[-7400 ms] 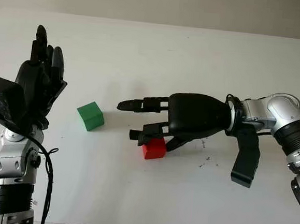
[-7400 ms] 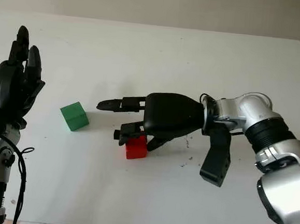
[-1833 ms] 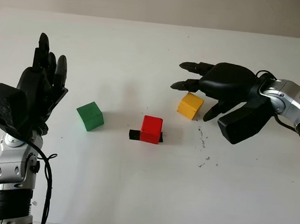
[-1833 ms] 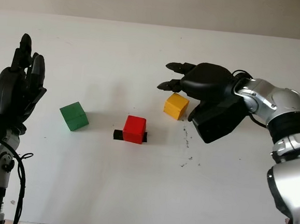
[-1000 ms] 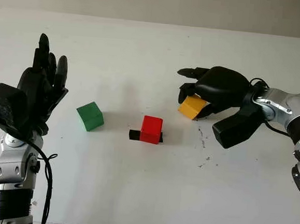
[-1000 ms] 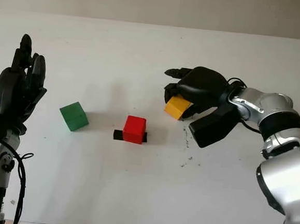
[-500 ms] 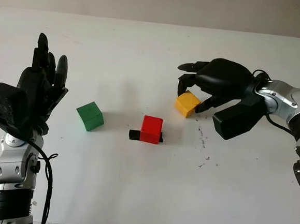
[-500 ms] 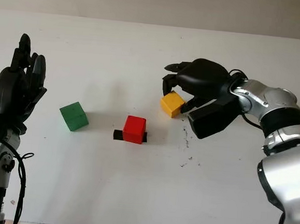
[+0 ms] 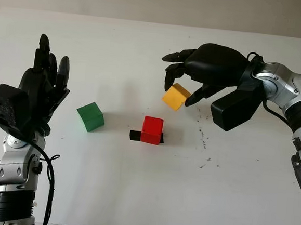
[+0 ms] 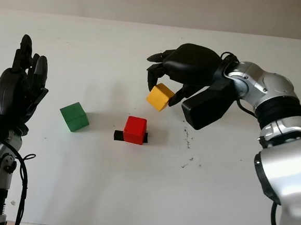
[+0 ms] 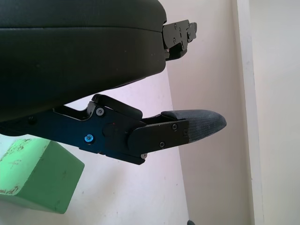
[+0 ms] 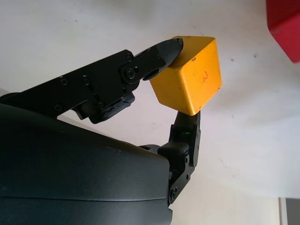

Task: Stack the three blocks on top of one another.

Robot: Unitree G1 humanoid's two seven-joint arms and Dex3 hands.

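Observation:
My right hand (image 9: pixel 179 91) holds the yellow block (image 9: pixel 175 97) between its fingertips (image 12: pixel 171 47), lifted off the white table (image 9: pixel 134 184) and tilted. The block hangs above and slightly right of the red block (image 9: pixel 152 130), which sits on a small black marker (image 9: pixel 134 135) near the table's middle. The green block (image 9: pixel 91 116) rests on the table to the left and appears close by in the left wrist view (image 11: pixel 33 176). My left hand (image 9: pixel 34 95) is open, raised at the left edge, just left of the green block.
Small dark specks (image 9: pixel 205 161) mark the table right of the red block. The table's far edge (image 9: pixel 157 23) meets a pale wall.
My right hand closed on the yellow block, lifted it off the table and carried it left toward the red block. The left hand stayed put.

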